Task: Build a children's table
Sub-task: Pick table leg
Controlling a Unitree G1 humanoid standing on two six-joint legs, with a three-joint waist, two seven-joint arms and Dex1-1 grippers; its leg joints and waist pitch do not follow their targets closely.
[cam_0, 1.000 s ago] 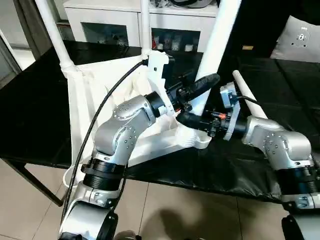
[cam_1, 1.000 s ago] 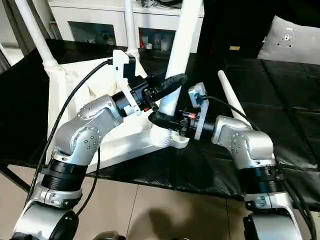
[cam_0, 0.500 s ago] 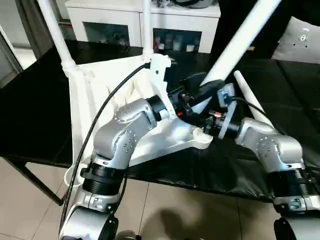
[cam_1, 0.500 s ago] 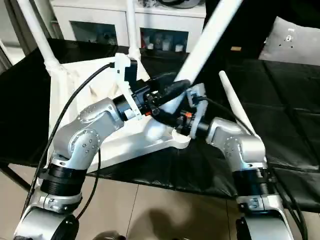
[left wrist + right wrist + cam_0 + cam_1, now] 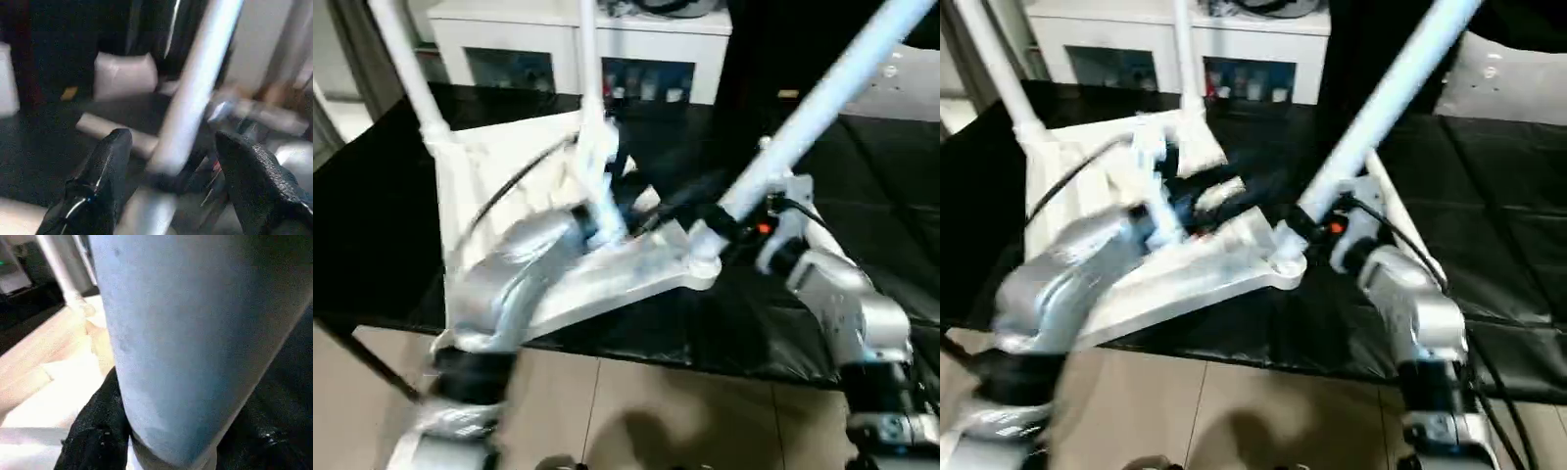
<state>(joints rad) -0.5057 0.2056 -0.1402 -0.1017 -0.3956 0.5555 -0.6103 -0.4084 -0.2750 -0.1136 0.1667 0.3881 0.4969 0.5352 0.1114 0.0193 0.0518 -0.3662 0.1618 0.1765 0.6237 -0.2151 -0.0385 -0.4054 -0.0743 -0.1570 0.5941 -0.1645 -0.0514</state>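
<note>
Right claw (image 5: 729,230): closed on the tilted leg (image 5: 813,117) low down, just above the near corner socket (image 5: 703,266); the right wrist view has the tube pressed against a black finger (image 5: 95,431).
Left claw (image 5: 171,161): jaws stand apart either side of the same leg, pads (image 5: 110,161) clear of it; it grips nothing.
Table top (image 5: 509,176): upside down on the black worktable (image 5: 372,196), near corner overhanging the front edge.
Other legs: 2 stand in the far sockets at 11 and 12 o'clock (image 5: 406,69) (image 5: 590,59); 1 lies loose at 3 o'clock (image 5: 1393,220).
Tilted leg: leans toward 1 o'clock, foot at the socket; seated or not, I cannot tell.
Handling: hollow plastic, likely light and stiff, smooth and tapered, so apt to slip upward through the pads; best gripped low near the socket.
Head views add: layout of all 4 legs.
Wrist views add: the gap at the left pads, contact at the right.
</note>
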